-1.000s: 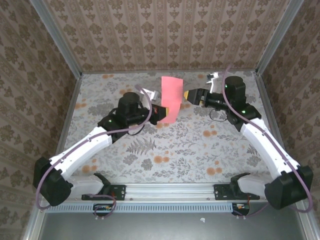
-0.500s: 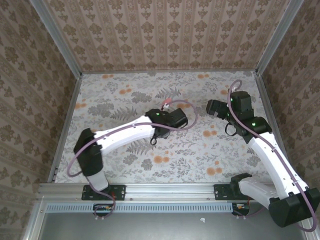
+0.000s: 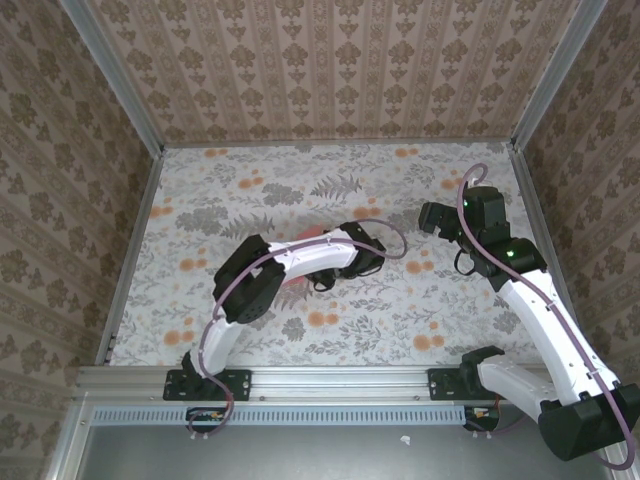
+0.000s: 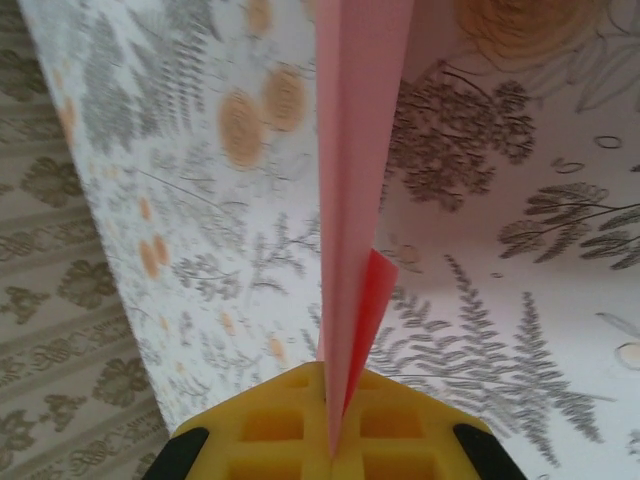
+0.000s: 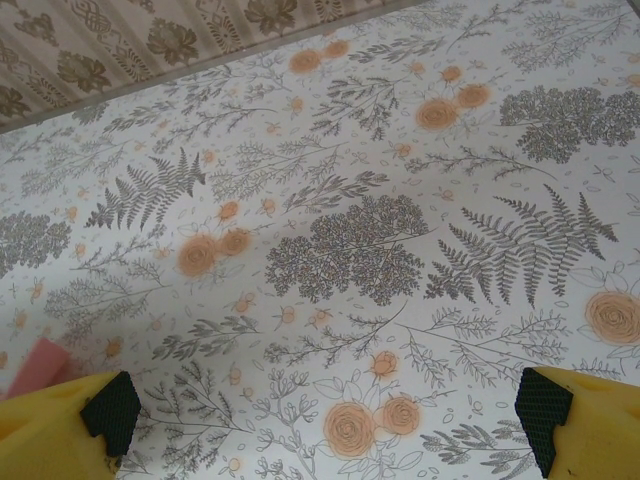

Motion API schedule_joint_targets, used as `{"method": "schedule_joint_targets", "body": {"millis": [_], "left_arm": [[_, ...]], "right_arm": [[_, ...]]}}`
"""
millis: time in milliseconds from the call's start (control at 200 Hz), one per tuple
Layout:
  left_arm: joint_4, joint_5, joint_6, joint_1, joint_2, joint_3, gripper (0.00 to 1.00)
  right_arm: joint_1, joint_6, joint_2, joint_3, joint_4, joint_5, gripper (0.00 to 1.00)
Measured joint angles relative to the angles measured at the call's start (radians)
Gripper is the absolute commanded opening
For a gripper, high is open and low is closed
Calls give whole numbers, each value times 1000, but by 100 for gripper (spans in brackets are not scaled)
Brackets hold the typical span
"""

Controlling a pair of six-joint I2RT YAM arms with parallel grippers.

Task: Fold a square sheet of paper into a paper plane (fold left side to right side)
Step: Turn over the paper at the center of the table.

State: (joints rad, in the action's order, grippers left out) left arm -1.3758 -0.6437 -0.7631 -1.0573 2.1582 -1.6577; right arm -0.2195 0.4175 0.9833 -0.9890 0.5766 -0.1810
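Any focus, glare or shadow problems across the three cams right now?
Left wrist: the pink paper pinched in the left gripper looks soft up close, with one flap in darker shadow. Right wrist: the floral table is crisp and evenly lit, while the right gripper fingertips are slightly soft. Top external: flat, diffuse light with no glare.

Your left hand [image 4: 330, 442] is pinched tight on the folded paper [image 4: 355, 150], its arm doubled back at the elbow. Your right hand [image 5: 328, 415] gapes wide, well apart to the right of that paper.
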Motion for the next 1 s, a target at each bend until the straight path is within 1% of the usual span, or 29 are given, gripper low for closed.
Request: {"method": "schedule_joint_targets", "body": {"millis": [175,215,450,595,720,800,865,990,1000], "left_arm": [[85,148,46,29,12,-9,18],[115,196,63,39,12,-14,22],[278,421,139,89,12,-18,51],[385,552,169,122,-14,-8,62],[503,660,187,156,-116,57,68],[576,717,188,183,-212,121,69],[650,758,188,217,-308,195,69],[789,827,180,311,-496,377,70],[800,831,180,317,-506,389,70]], "right_arm": [[2,0,0,5,1,1,100],[2,0,0,5,1,2,100],[4,-4,34,5,0,29,100],[4,-8,80,5,0,82,100],[6,-18,131,5,0,145,100],[6,-19,167,5,-1,195,90],[5,-14,204,5,-12,259,82],[-30,7,297,9,-79,377,64],[-32,14,301,9,-84,382,61]]}}
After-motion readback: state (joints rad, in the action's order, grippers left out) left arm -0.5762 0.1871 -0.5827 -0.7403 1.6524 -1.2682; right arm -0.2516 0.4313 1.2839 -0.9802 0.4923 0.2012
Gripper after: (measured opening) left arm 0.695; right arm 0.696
